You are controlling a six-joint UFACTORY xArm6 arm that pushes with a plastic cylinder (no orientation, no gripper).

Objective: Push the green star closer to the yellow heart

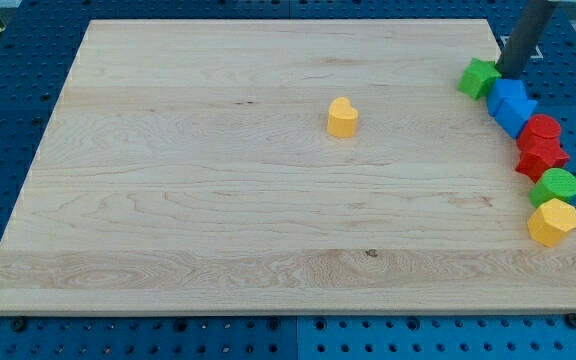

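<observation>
The yellow heart (342,117) sits on the wooden board a little right of the middle, toward the view's top. The green star (479,78) lies near the board's top right corner. My tip (509,73) is just right of the green star, close to or touching it, and right above the blue blocks. The rod rises to the view's top right.
A chain of blocks runs down the board's right edge: two blue blocks (511,106), a red cylinder (542,130), a red star (541,158), a green cylinder (556,186) and a yellow hexagon (553,221). The board's right edge (568,160) is close behind them.
</observation>
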